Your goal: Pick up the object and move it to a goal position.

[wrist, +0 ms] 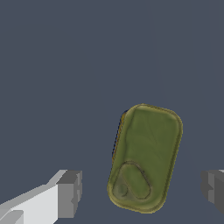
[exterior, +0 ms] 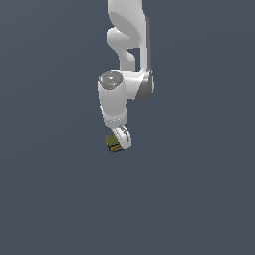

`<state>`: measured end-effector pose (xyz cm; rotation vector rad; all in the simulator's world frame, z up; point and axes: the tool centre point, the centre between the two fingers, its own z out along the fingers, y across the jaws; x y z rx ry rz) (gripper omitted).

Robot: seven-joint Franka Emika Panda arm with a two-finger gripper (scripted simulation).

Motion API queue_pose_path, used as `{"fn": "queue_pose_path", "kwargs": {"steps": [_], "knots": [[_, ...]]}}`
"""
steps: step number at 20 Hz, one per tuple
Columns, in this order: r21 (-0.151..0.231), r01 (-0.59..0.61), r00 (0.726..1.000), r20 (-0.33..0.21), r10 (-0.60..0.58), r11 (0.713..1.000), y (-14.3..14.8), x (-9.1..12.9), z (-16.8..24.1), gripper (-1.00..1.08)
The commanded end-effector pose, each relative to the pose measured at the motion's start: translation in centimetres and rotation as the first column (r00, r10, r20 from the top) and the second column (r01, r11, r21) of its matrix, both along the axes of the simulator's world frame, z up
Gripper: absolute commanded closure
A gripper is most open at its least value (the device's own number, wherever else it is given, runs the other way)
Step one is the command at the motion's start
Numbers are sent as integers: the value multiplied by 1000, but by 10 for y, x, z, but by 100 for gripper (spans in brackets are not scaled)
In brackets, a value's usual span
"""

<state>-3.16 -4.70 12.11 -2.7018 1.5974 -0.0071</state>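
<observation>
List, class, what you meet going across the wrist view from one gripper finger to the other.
Grey pad of one finger → olive-green block, lying in the gap and touching neither pad → grey pad of the other finger. The gripper is open around the block.

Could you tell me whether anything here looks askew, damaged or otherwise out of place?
Only slightly: in the wrist view the block lies a little tilted between the fingers of the open gripper, untouched and closer to one finger. No damage is visible.
</observation>
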Motion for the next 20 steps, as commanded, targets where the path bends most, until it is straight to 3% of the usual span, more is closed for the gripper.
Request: {"fn": "queue_pose_path", "kwargs": {"steps": [1,10,20], "knots": [[0,66,998,-1,-66,998,-2,-2,-3,-92],[0,210,978,-5,-210,978,-7,-7,-11,-92],[0,232,973,-5,-232,973,-7,-8,-16,-92]]}}
